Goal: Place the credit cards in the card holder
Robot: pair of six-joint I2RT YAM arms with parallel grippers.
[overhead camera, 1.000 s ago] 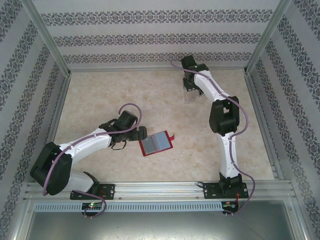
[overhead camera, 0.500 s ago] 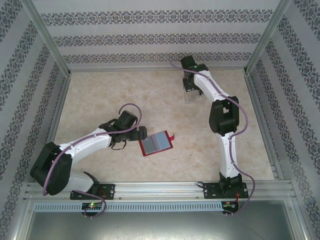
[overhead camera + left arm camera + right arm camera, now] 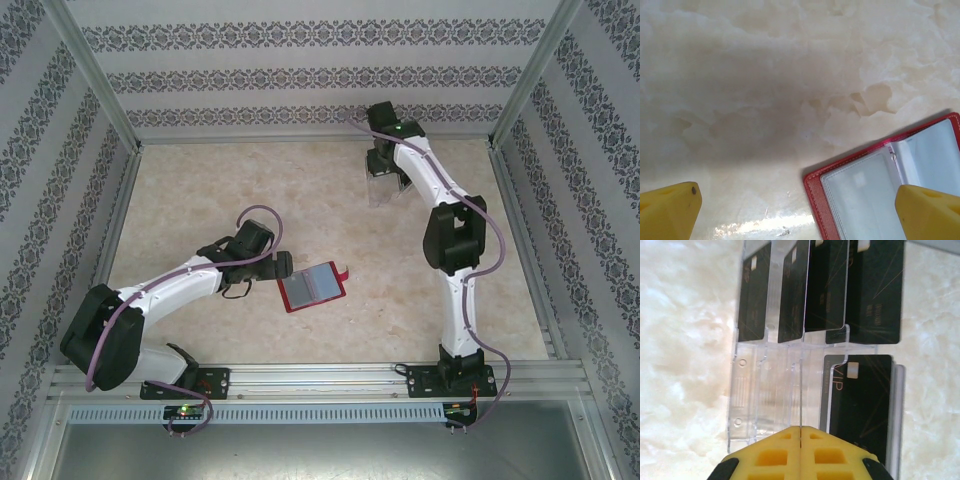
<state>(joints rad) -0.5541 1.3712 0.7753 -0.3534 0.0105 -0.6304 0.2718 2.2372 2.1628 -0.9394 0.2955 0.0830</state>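
The card holder (image 3: 312, 287) lies open on the table, a red wallet with a grey clear-pocket panel (image 3: 865, 195). My left gripper (image 3: 283, 265) hovers at its left edge, open, its yellow fingers (image 3: 670, 207) spread wide around the wallet's corner (image 3: 797, 200). Several black credit cards (image 3: 875, 290) stand in a clear slotted rack (image 3: 757, 390) at the back of the table. One more card (image 3: 865, 400) sits in the rack's near row. My right gripper (image 3: 801, 429) is over the rack (image 3: 383, 193), its yellow pads pressed together on the thin edge of a credit card (image 3: 801, 390) seen edge-on.
Aluminium frame rails and patterned walls enclose the marble-look table (image 3: 200, 190). Open tabletop lies between the wallet and the rack. The right arm's elbow (image 3: 455, 238) stands over the right half.
The right gripper's jaws have finished closing. The right wrist has shifted slightly toward the back wall above the rack. The left arm and the wallet have not moved.
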